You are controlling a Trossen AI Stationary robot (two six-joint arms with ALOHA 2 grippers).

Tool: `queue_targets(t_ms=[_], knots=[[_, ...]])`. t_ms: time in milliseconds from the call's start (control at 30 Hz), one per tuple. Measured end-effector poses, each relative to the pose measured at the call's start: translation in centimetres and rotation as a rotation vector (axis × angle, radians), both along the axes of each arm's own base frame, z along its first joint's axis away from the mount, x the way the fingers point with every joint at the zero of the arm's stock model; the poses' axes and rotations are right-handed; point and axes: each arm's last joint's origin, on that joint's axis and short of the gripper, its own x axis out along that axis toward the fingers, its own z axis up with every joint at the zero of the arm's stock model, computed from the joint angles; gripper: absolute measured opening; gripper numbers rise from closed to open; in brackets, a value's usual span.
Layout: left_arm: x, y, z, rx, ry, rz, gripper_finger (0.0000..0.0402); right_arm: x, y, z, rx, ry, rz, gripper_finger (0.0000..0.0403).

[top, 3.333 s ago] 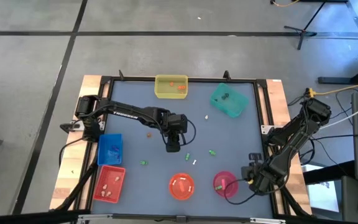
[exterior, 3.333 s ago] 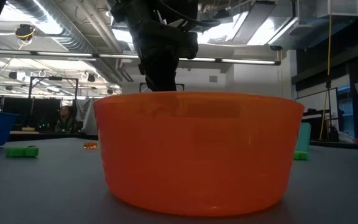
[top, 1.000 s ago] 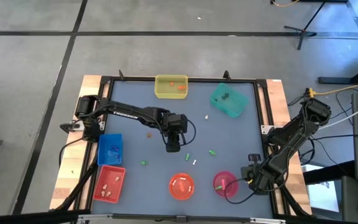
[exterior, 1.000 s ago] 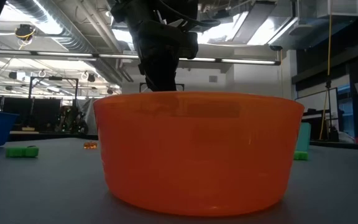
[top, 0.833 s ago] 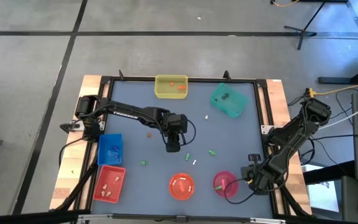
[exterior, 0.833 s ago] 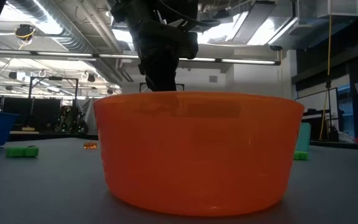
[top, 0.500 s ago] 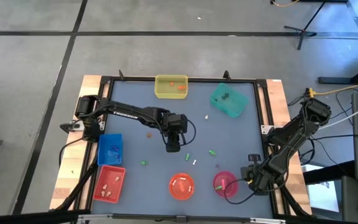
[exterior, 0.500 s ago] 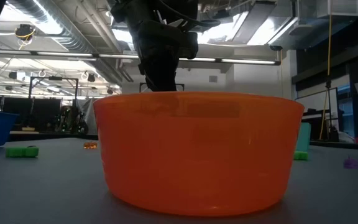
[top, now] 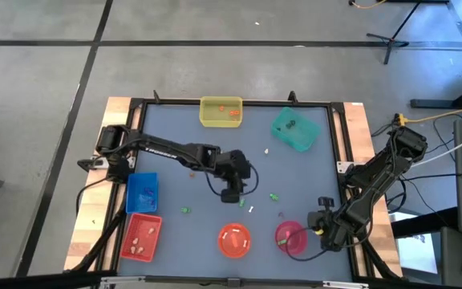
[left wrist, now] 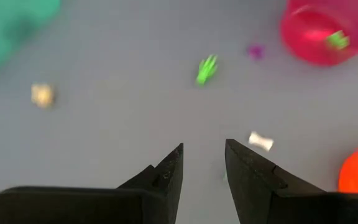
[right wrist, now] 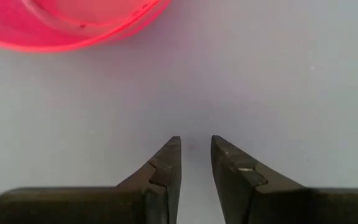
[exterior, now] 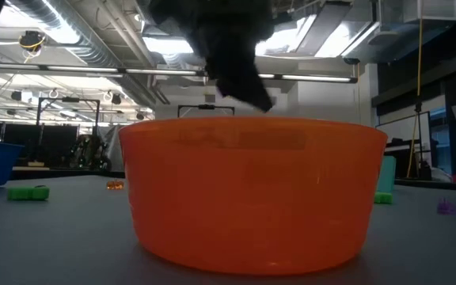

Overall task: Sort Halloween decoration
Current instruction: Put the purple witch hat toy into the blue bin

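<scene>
Left gripper (left wrist: 202, 163) over mid-counter (top: 311, 172), fingers parted, empty, near white trinket (left wrist: 261, 141) and green trinket (left wrist: 207, 68). Right gripper (right wrist: 195, 159) beside pink bowl (right wrist: 73, 25), fingers apart, holding nothing.

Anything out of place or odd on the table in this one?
Mostly loose trinkets awaiting sorting. One oddity: a small purple trinket lies on the mat just outside the pink bowl, and that bowl holds a green trinket.

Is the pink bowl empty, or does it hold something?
Not empty: the pink bowl holds a green trinket, visible in the left wrist view.
</scene>
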Motion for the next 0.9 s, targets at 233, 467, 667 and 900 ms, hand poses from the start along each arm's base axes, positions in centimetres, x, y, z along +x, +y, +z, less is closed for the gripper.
queue_targets(t_ms=[233, 467, 667, 900], knots=[[0.9, -2.3, 1.1, 0.070, -0.167, -0.133, 0.0104, 0.0, 0.0, 0.0, 0.008, 0.000, -0.056, 0.0085], [0.9, -3.1, 1.2, 0.068, -0.181, -0.150, 0.0104, 1.1, -0.8, 0.0, 0.028, 0.021, -0.185, 0.0099], [0.9, -3.0, 1.2, 0.065, -0.177, -0.141, 0.0104, 2.8, -2.5, 0.0, 0.018, 0.033, -0.297, 0.0157], [-0.4, -2.9, 2.7, 0.060, -0.147, -0.138, 0.0104, 3.8, -5.1, 0.0, 0.036, 0.207, -0.346, 0.0200]])
